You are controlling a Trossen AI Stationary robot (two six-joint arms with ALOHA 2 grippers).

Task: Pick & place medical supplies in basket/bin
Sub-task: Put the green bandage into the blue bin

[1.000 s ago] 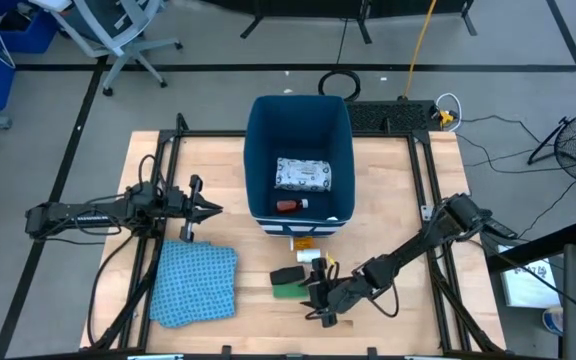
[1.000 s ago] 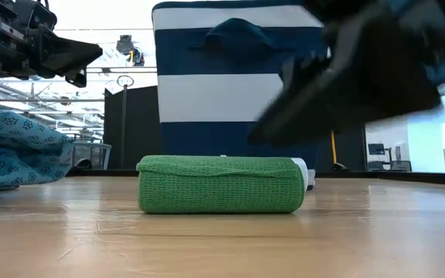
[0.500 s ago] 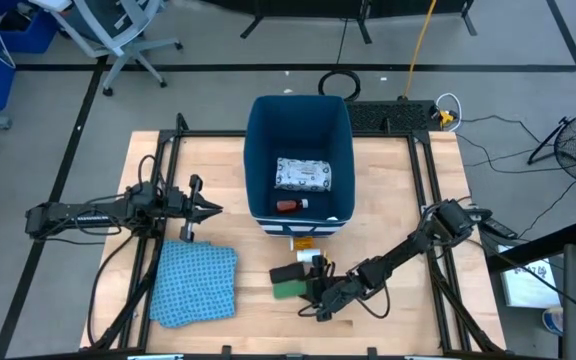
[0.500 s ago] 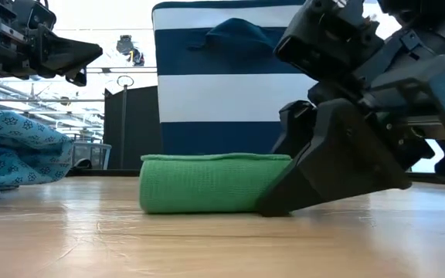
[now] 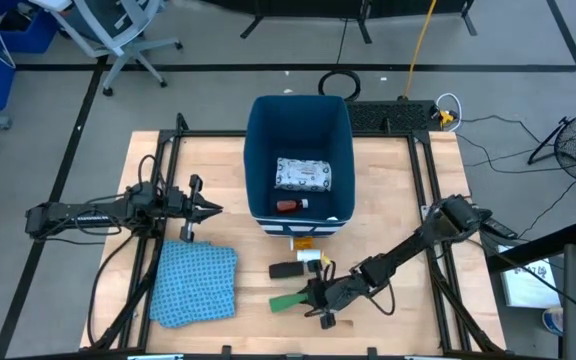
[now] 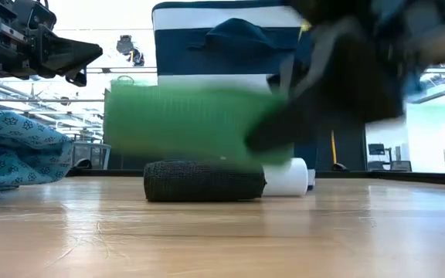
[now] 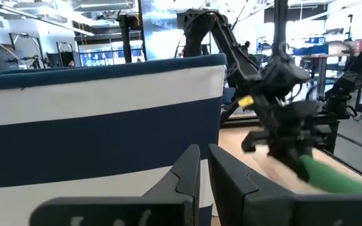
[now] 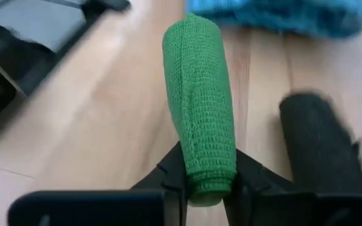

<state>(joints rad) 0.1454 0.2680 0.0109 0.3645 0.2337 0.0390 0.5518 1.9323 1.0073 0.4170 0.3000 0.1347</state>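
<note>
My right gripper (image 5: 313,297) is shut on a green woven roll (image 8: 200,119), which hangs above the table (image 6: 184,120) near the front edge. On the wood behind it lie a black roll (image 5: 286,270) and a small white roll (image 6: 288,177), both on their sides, with small white and orange pieces (image 5: 311,257) nearby. The dark-blue bin (image 5: 264,150) holds a white dark-printed packet (image 5: 301,175) and a red white-capped tube (image 5: 290,205). My left gripper (image 5: 215,209) hovers shut left of the bin. My right gripper pinches the green roll's end nearest the wrist (image 8: 207,179) between its two fingers (image 8: 170,168), one on each side. The fingers come from the table's right, slanting down. The roll sticks out lengthwise ahead of them, lifted clear of the table.
A blue patterned cloth (image 5: 196,283) lies crumpled at the front left. The black roll (image 8: 319,144) lies just beside the held roll. The bin's striped wall (image 7: 99,125) rises close in front of my left gripper (image 7: 203,169). Bare wood lies near the front edge.
My right gripper dropped to the green roll, shut on its right end and raised it. The roll, which lay on the table in front of the black roll, now hangs clear of the wood and a little nearer the front edge, uncovering the black roll.
</note>
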